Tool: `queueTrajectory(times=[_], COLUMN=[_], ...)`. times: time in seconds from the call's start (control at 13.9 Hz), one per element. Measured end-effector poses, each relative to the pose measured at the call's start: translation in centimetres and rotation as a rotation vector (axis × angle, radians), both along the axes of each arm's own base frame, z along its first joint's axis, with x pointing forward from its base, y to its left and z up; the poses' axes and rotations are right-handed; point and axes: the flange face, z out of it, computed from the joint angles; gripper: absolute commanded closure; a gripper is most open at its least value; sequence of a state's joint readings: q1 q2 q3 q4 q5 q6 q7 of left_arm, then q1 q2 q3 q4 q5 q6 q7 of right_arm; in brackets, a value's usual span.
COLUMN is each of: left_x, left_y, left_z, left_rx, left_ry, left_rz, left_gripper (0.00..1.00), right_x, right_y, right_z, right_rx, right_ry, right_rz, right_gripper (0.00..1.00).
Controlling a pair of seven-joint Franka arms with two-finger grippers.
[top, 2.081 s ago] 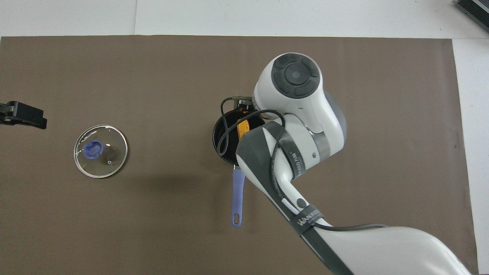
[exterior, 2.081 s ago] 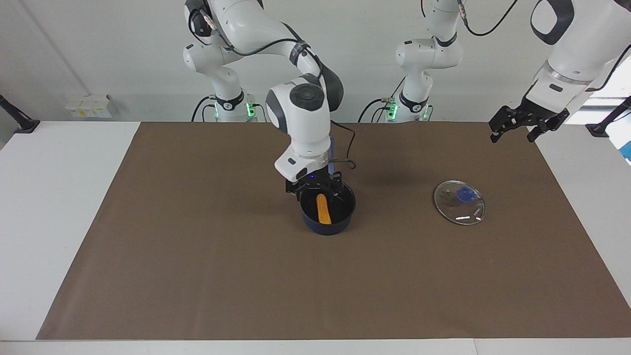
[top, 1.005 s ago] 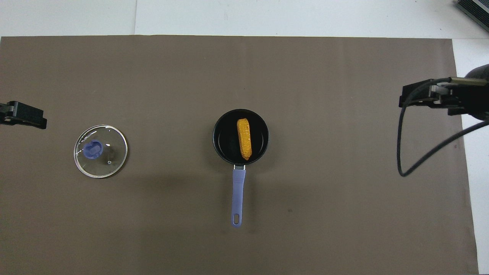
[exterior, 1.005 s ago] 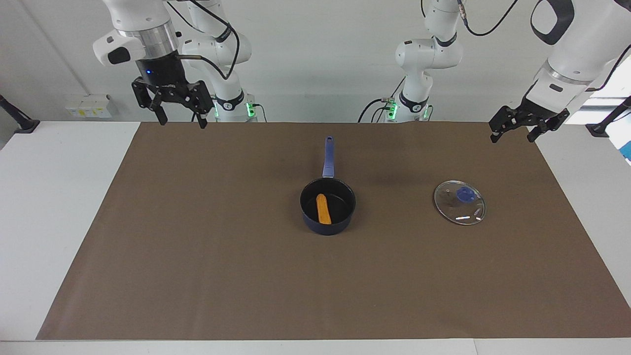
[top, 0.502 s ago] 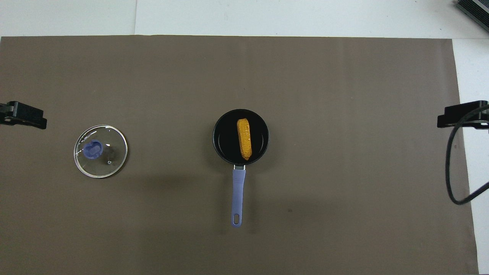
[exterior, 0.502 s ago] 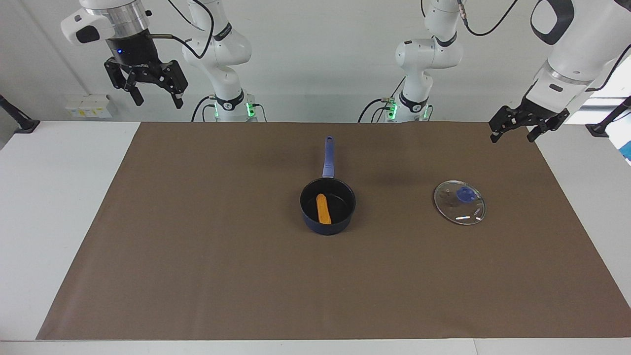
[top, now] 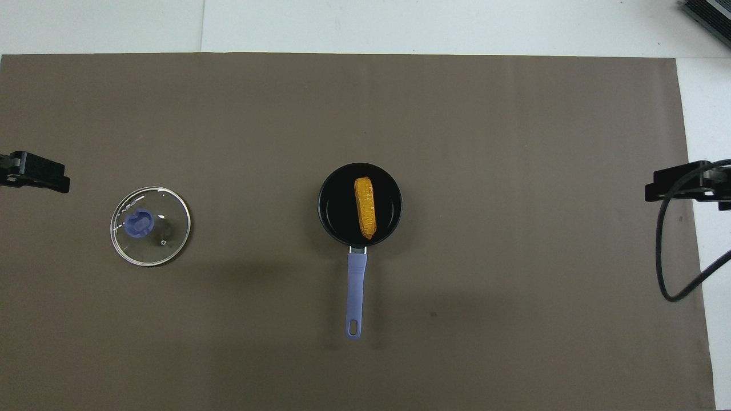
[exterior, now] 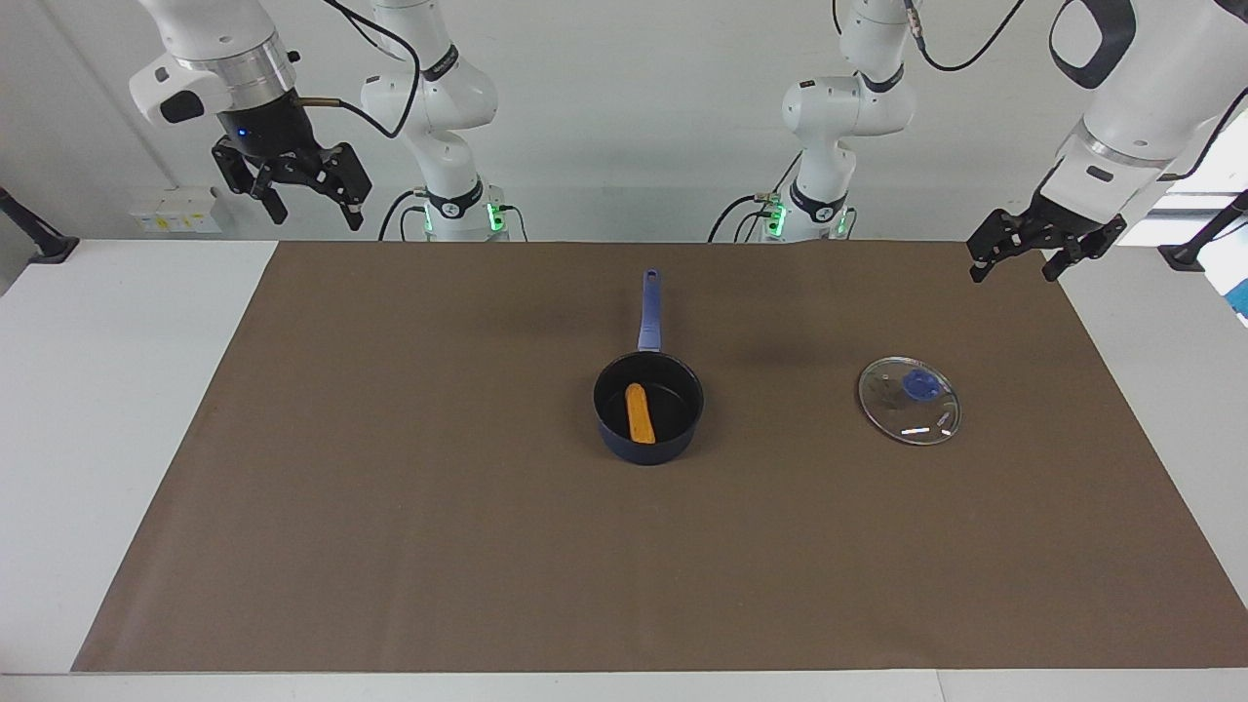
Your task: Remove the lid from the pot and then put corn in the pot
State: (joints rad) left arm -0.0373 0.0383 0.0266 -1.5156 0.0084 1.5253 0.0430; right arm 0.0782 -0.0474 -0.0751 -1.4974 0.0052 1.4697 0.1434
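Right now, this is what I read off both feeds:

Pot: I see the pot (exterior: pixel 648 409) standing upright near the middle of the brown mat (exterior: pixel 390 487), uncovered, its long blue handle (exterior: pixel 648 310) pointing straight toward the robots.

Corn: I see the corn (exterior: pixel 640 413) lying flat on the pot's black floor, lengthwise in line with the handle, set slightly toward the right arm's end of the table.

Lid: I find the lid (exterior: pixel 909 400) flat on the mat, blue knob up, well apart from the pot, toward the left arm's end of the table and about as near to the robots as the pot.

Left gripper: I see the left gripper (exterior: pixel 1017 259) raised over the mat's side edge at its own end of the table, jaws released, nothing between the fingers. Overhead, only its dark tip (top: pixel 35 171) shows at the frame edge.

Right gripper: I see the right gripper (exterior: pixel 310 201) high over the mat's side edge at its end, about level with the pot, jaws spread and empty, its black cable (top: pixel 665 251) looping down in the overhead view.

Touching: I see neither gripper in contact with the pot, the corn or the lid.
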Motion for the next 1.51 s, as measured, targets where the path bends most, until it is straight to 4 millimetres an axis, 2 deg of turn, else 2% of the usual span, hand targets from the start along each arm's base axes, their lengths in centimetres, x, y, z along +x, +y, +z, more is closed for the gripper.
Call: queueTrajectory(times=[0.5,1.51], left_x=[0.00,0.00], left_y=[0.00,0.00], left_z=[0.00,0.00], left_rx=[0.000,0.000], left_ry=[0.000,0.000], left_rz=[0.000,0.000], left_gripper=[0.00,0.00], right_x=[0.55,0.54], right_y=[-0.49,-0.49], right_z=[-0.93,-0.95], right_rx=[-0.001,0.000], right_ry=[-0.018,-0.018], right_rz=[0.012,0.012], right_gripper=[0.00,0.00])
